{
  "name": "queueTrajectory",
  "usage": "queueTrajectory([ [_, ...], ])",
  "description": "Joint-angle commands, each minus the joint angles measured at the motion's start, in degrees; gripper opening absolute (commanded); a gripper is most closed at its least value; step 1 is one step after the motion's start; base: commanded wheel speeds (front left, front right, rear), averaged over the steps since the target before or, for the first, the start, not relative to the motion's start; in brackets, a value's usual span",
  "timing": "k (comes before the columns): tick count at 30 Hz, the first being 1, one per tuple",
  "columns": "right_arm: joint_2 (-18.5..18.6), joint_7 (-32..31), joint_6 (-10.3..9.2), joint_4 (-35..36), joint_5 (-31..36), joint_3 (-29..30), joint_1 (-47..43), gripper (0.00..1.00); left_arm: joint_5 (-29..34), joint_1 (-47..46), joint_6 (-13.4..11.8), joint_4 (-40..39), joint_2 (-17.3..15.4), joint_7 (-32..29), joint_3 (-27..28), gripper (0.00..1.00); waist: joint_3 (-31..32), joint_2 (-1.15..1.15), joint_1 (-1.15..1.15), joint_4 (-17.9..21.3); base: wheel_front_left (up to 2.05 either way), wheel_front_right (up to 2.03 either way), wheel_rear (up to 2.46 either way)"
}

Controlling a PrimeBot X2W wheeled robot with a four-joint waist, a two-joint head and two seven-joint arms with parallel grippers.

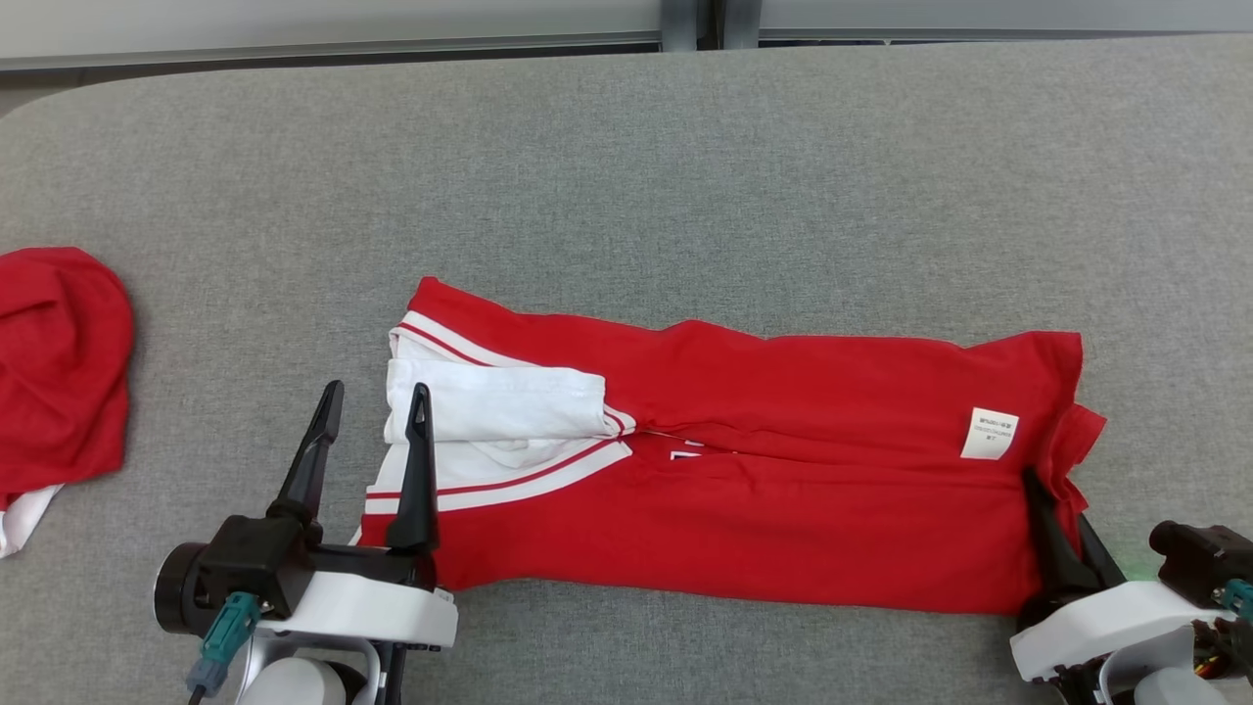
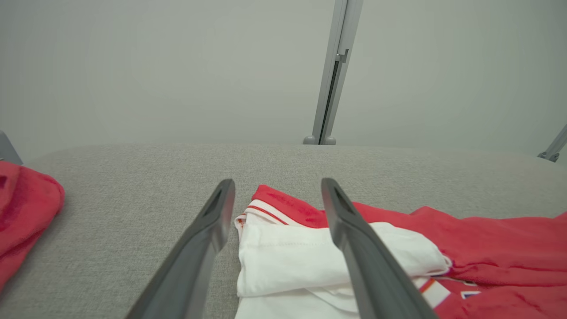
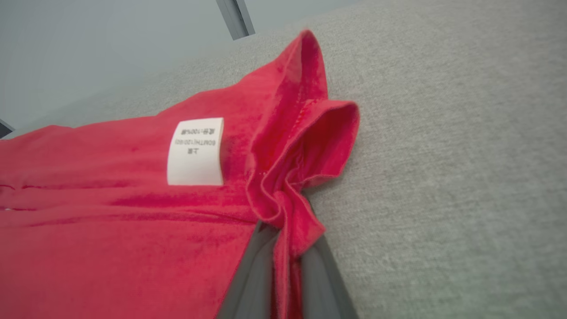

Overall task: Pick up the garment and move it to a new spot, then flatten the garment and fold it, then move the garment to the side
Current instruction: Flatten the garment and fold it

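Observation:
The red garment lies in a long folded strip across the grey table, with white striped trim and a white sleeve at its left end and a white label near its right end. My left gripper stands open at the left end, one finger beside the cloth and the other over the white sleeve. My right gripper is shut on the garment's right hem. In the right wrist view the red cloth bunches up between the two fingers of that gripper, next to the label.
A second red cloth lies crumpled at the table's left edge, also in the left wrist view. The grey table stretches bare behind the garment to a pale wall with a metal post.

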State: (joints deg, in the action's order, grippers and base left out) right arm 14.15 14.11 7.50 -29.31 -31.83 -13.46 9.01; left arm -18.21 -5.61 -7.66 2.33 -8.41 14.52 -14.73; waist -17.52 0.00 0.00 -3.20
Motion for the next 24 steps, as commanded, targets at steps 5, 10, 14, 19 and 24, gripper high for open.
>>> queueTrajectory([
  [5,2.1,-0.1,-0.10,-1.6,-2.3,-1.5,-1.4,0.00,-0.1,-1.1,0.1,0.3,-0.3,0.4,0.6,1.00,0.0,0.00,0.00,0.8,0.00,0.00,0.00],
  [10,6.1,0.8,-0.28,-0.3,-2.7,0.6,-0.9,0.00,-0.3,-1.1,0.3,0.1,-0.3,0.6,0.9,1.00,-0.2,0.00,0.00,1.4,0.00,0.00,0.00],
  [14,9.8,1.1,-0.20,0.8,-2.9,2.9,0.2,0.00,-0.4,-1.1,0.3,0.1,-0.3,0.6,1.3,1.00,-0.4,0.00,0.00,2.1,0.00,0.00,0.00],
  [19,13.8,1.2,-0.08,1.6,-2.1,6.0,0.9,0.00,-0.3,-1.3,0.4,0.4,-0.3,0.7,1.5,1.00,-0.2,0.00,0.00,2.7,0.00,0.00,0.00],
  [24,14.6,0.5,-0.06,5.2,-2.7,3.8,1.8,0.00,-0.3,-1.2,0.7,0.7,-0.2,0.7,1.5,1.00,0.4,0.00,0.00,2.9,0.00,0.00,0.00],
])
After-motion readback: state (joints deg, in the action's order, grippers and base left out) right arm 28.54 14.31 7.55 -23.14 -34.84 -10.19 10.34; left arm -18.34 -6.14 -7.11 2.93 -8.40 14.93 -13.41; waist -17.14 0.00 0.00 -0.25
